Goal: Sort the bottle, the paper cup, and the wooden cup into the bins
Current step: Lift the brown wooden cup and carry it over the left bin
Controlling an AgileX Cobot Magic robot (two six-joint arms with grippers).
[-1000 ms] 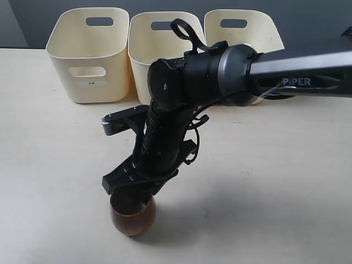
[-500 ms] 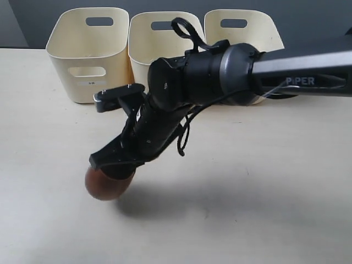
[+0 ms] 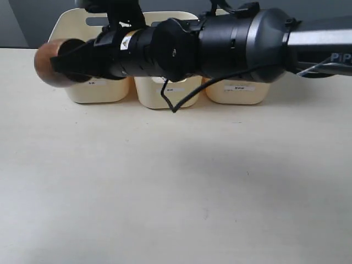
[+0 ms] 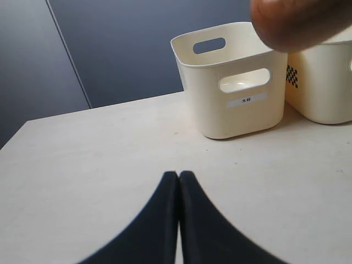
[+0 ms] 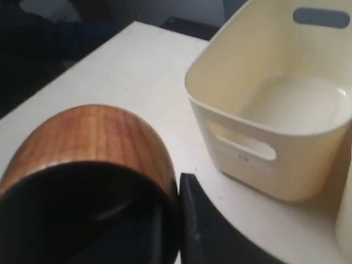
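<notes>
My right gripper (image 3: 65,64) is shut on the wooden cup (image 3: 48,63), held high in the air on its side in front of the upper left corner of the left bin (image 3: 99,91). In the right wrist view one finger (image 5: 204,223) presses the outside of the wooden cup (image 5: 93,137) and the other is inside it; the left bin (image 5: 275,110) is beside it and shows nothing inside. My left gripper (image 4: 179,175) is shut on nothing, well above the table. The bottle is not clearly in view; the paper cup shows in part through the handle hole of the middle bin.
The middle bin (image 3: 165,94) and right bin (image 3: 242,91) stand in a row behind the right arm (image 3: 231,44). The left wrist view shows the left bin (image 4: 231,82), the middle bin (image 4: 324,82) and the blurred wooden cup (image 4: 297,22) above them.
The right arm has lifted the wooden cup off the table and swung it up and to the left, toward the left bin. The cup now lies sideways in the grip.
</notes>
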